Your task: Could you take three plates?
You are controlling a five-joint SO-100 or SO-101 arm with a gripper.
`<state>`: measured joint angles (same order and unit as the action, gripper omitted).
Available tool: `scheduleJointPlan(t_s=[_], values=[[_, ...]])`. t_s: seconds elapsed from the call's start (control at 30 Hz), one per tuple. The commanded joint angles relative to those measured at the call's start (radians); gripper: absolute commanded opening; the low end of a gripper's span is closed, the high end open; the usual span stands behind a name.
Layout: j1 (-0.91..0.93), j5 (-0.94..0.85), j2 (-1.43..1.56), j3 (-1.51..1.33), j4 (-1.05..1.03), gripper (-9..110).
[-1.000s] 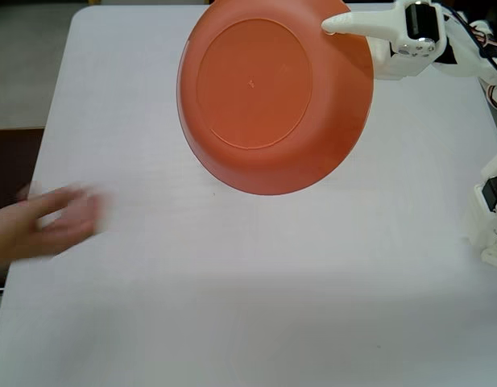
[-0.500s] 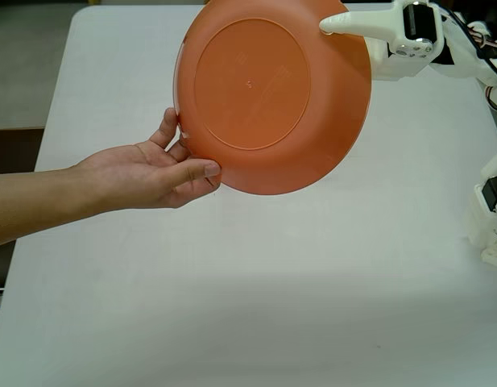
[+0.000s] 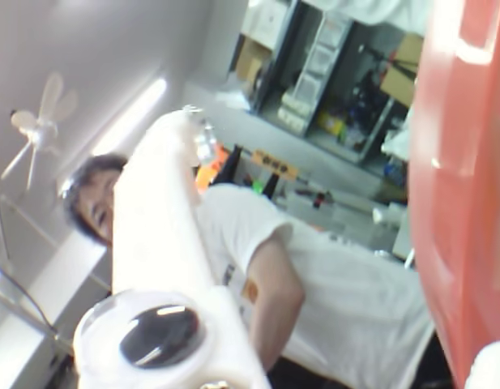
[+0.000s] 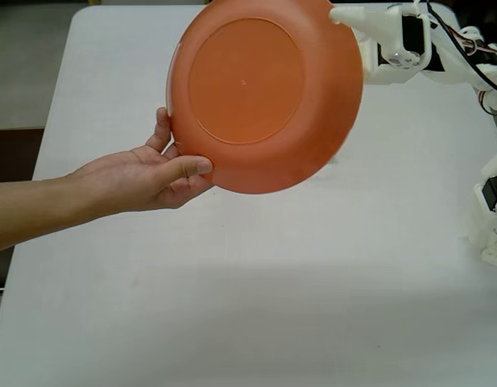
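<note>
Above the counter: an orange plate (image 4: 264, 93) is held up roughly flat in the fixed view, its underside to the camera, over the far middle of the counter (image 4: 256, 306).
Who holds it: a person's hand (image 4: 147, 179) pinches the lower left rim; the gripper (image 4: 338, 14) meets the upper right rim.
Gripper state: open, not closed on the rim; one white finger shows at the plate's edge, the other is hidden.
Wrist view: the orange plate (image 3: 460, 186) fills the right side, a white finger (image 3: 164, 235) runs up the middle, and a person in a white shirt (image 3: 339, 284) sits beyond.
Handling: judged light, stiff, smooth plastic, likely slippery; the raised rim is the place to take hold.
Other plates: none in view.
Surface: plain white, matte, bare.
Room: shelving and a ceiling light strip, blurred.
</note>
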<state>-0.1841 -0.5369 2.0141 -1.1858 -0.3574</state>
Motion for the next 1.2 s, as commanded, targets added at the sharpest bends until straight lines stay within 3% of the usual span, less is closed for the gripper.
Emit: scheduleJointPlan(t_s=[0.0,0.17,0.37,0.43,0.67,0.8,1.17], values=[[0.006,0.028,0.061,0.0,-0.02,34],[0.021,0.232,0.16,-0.089,-0.106,33],[0.067,0.71,0.35,-0.324,-0.285,32],[0.101,0.781,0.419,-0.419,-0.325,31],[0.204,0.753,0.609,-0.742,-0.314,19],[0.215,0.735,0.707,-0.891,-0.282,0],[0.169,0.695,1.058,-1.262,-0.264,0]])
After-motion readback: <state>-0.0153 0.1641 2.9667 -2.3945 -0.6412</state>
